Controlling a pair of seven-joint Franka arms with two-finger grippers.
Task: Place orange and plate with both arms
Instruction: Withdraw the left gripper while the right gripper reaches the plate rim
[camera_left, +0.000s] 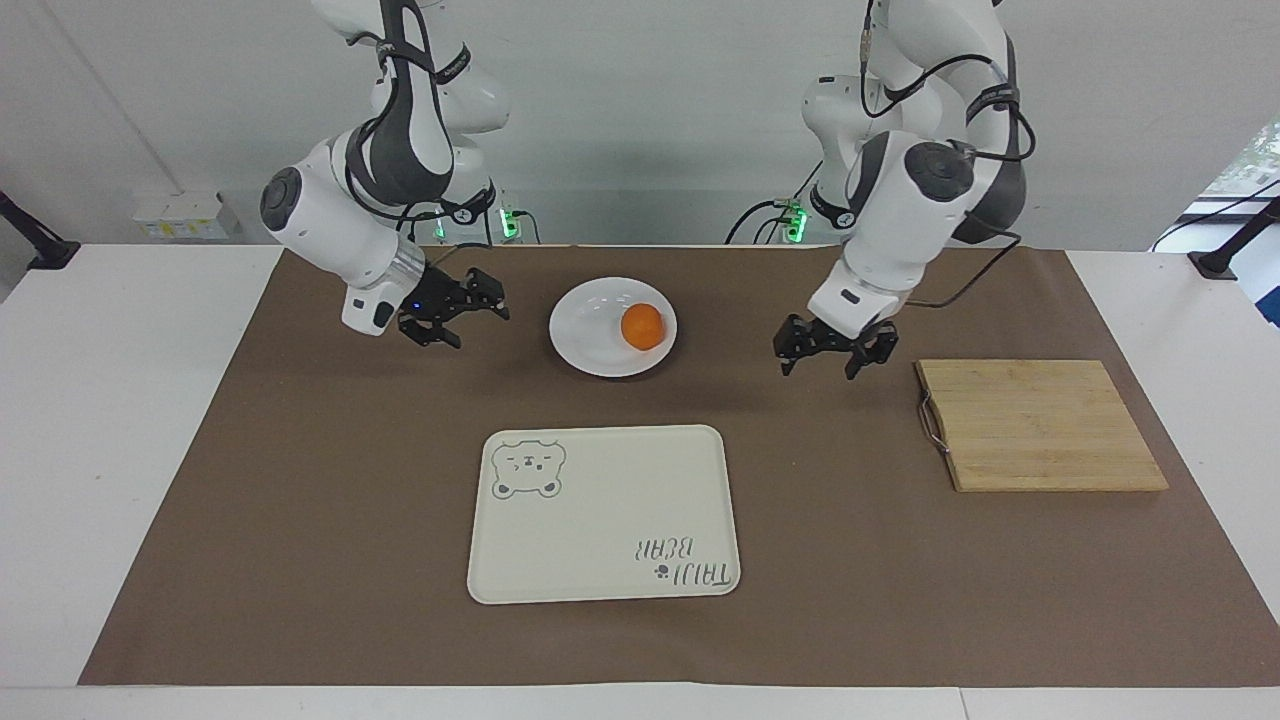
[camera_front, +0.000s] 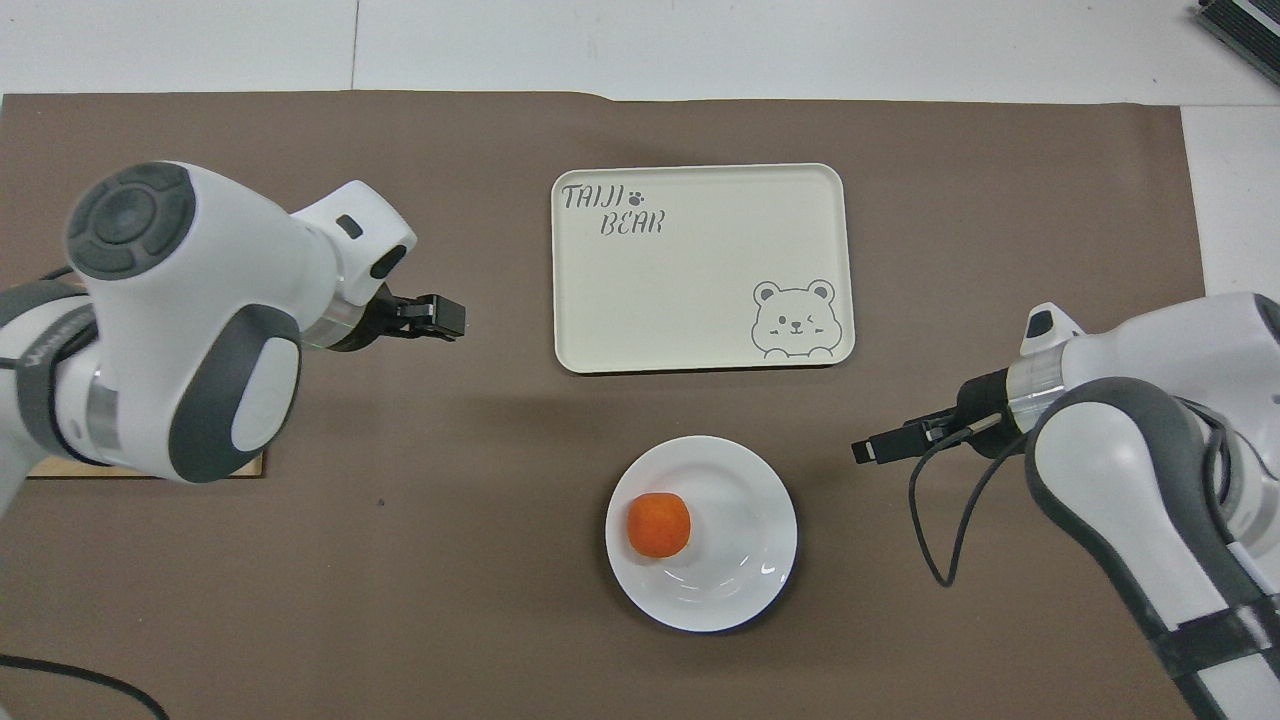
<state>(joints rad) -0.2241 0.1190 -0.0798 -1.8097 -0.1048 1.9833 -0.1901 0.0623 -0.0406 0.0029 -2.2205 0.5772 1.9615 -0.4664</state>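
Both tools, left (camera_left: 822, 362) and right (camera_left: 458, 318), wide open, empty-handed.

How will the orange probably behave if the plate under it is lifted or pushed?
The orange is round and lies loose on the glossy white plate, so it will probably roll if the plate tilts or jerks. It sits off-centre, toward the left arm's end, so the shallow rim may not stop it. No gripper touches it, so nothing steadies it.

orange fruit (camera_left: 642, 327), glossy white plate (camera_left: 590, 335), cream bear-print tray (camera_left: 600, 520)
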